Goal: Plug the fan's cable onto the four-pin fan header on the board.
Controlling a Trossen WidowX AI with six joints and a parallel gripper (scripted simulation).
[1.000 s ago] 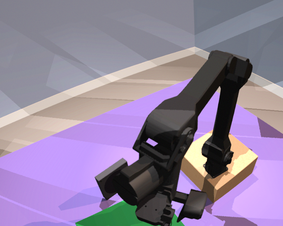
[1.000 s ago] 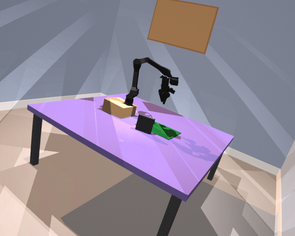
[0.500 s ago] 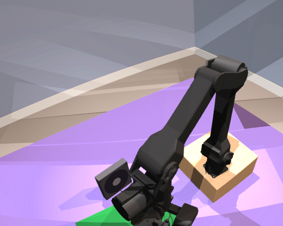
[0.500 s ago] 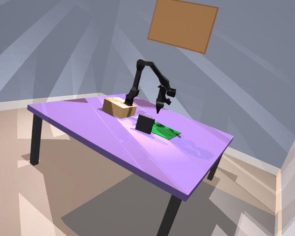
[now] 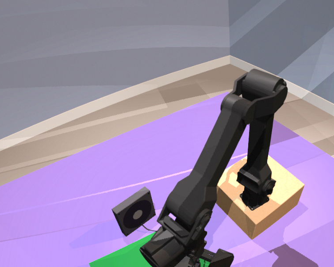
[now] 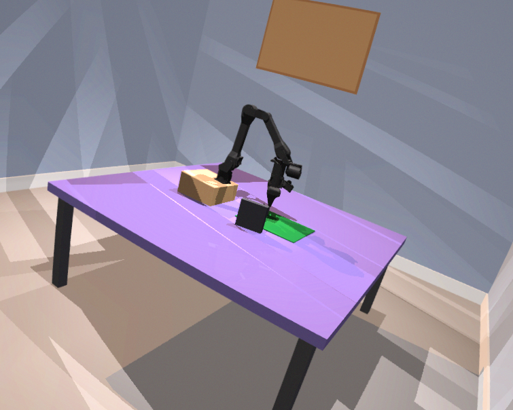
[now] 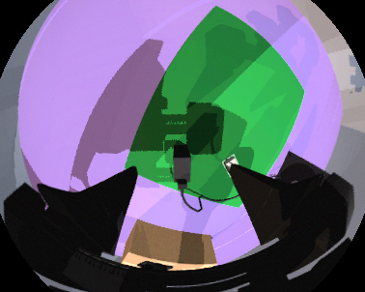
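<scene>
Fingers are standing wide apart and holding nothing; we are seeing both dark tips at the lower edge of the wrist view, one on each side of the plug point(image 7: 182, 160). The plug is lying on the near edge of the green board point(image 7: 245, 87), with its thin cable point(image 7: 201, 199) looping off the board onto the purple table point(image 7: 72, 68). It is resting between the two fingertips in that view but apart from both. A small pale part point(image 7: 230, 160), which we are judging to be the four-pin header, is sitting on the board just beside the right-hand fingertip; it is too small to confirm.

From the outside view, we are seeing the arm point(image 6: 274, 136) folded down with its tip just above the board, behind the black fan point(image 6: 252, 215) that is standing tilted at the board's edge. The arm's base is mounted on a tan block point(image 6: 206, 187).

We are judging the task to be at its approach stage. Nothing is grasped yet. Remaining steps:
1. Closing on the plug.
2. Carrying it to the header.
3. Pressing it fully down.
4. Releasing and withdrawing until nothing is being touched.
</scene>
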